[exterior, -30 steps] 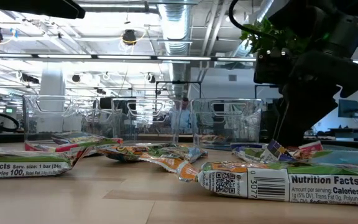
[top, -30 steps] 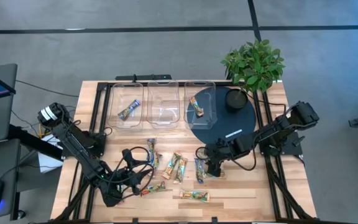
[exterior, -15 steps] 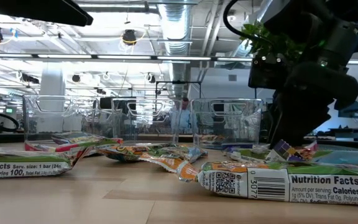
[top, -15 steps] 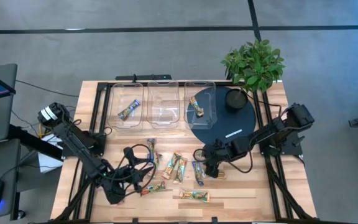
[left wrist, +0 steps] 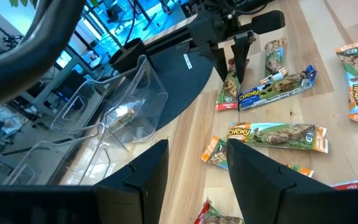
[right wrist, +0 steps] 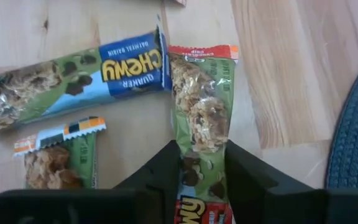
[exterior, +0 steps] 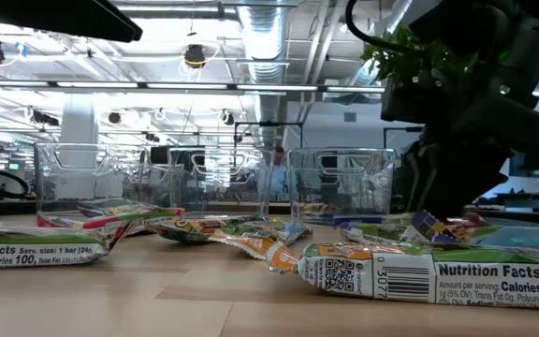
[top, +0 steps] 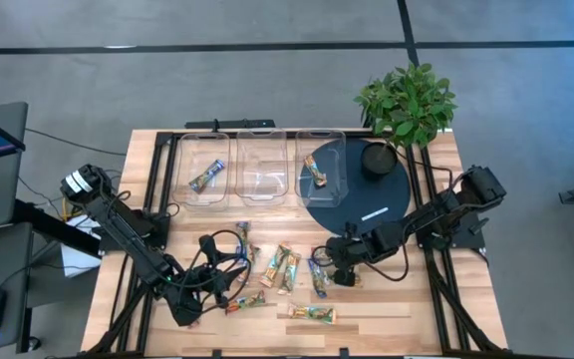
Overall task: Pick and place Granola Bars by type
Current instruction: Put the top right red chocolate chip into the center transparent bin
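Green-wrapped bar [right wrist: 199, 118] pinched between right fingers [right wrist: 166, 171], seen by wrist only; left fingers [left wrist: 148, 171] apart.

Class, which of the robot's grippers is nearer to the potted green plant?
The right gripper: it sits below-left of the potted green plant, pinching a green-wrapped granola bar. The left gripper is farther left.

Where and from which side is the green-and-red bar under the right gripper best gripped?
Across its narrow width near mid-length, from straight above. The green-and-red bar lies flat on the table, long edges free, and the right gripper already pinches it that way.
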